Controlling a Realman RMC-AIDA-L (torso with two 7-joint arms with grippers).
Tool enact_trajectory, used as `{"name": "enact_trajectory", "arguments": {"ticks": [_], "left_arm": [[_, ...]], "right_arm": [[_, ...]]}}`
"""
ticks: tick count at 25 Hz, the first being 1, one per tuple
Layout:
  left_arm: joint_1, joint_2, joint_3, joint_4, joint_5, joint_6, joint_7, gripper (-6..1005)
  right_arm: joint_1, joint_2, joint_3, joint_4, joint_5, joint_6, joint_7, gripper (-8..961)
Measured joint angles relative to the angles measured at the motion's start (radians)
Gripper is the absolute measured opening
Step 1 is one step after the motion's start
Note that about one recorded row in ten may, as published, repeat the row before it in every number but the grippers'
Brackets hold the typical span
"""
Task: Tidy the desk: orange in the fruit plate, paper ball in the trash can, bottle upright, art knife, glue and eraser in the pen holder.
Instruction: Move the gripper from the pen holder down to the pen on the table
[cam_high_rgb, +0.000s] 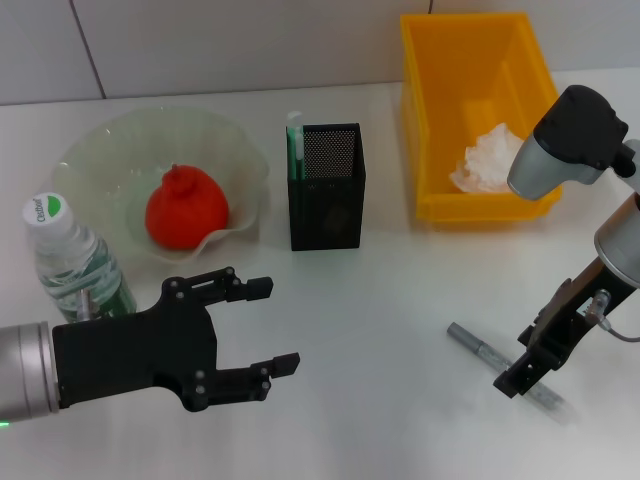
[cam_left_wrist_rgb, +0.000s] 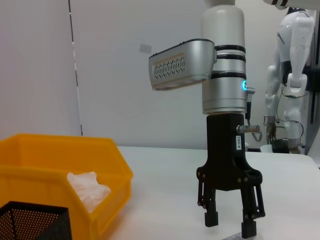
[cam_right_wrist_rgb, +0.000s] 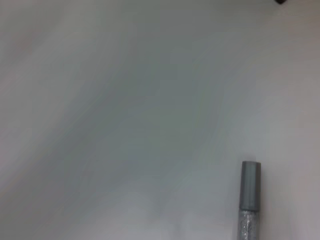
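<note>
Clear plastic bottle with green label (cam_high_rgb: 72, 262), 9 o'clock on white worktop (cam_high_rgb: 380, 400), upright; just beside it red-orange fruit (cam_high_rgb: 186, 208) sits in translucent wavy-rimmed plate (cam_high_rgb: 240, 150). Both look settled.

Black left tool (cam_high_rgb: 268, 325), 7 o'clock, fingers spread wide, empty, seemingly idle.

Black mesh pen holder (cam_high_rgb: 327, 186), 12 o'clock, green item inside.

Crumpled white paper ball (cam_high_rgb: 490, 160) in yellow plastic bin (cam_high_rgb: 470, 60), 1 o'clock.

Slim silver glue-like stick (cam_high_rgb: 480, 347), 4 o'clock, flat, long axis 10-to-4, cap toward 10.

Black right tool (cam_left_wrist_rgb: 230, 224) straddles it, jaws parted widely, likely poised to grasp.
</note>
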Motion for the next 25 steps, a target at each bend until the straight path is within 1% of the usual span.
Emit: {"name": "enact_trajectory", "arguments": {"ticks": [10,21,25], "left_arm": [[-0.004,0.0,0.001,-0.002,0.0,-0.001,0.0,781],[-0.001,0.0,0.002,-0.006,0.0,0.003,0.004,780],[-0.003,0.0,0.003,-0.017,0.0,0.005,0.011,780]], "right_arm": [[0.0,0.0,-0.007,0.021,-0.002,0.024,0.0,757],[0.005,0.0,-0.095,0.02,-0.023,0.06,0.023,758],[0.011,0.0,-0.11,0.018,-0.026,0.066,0.031,758]]}}
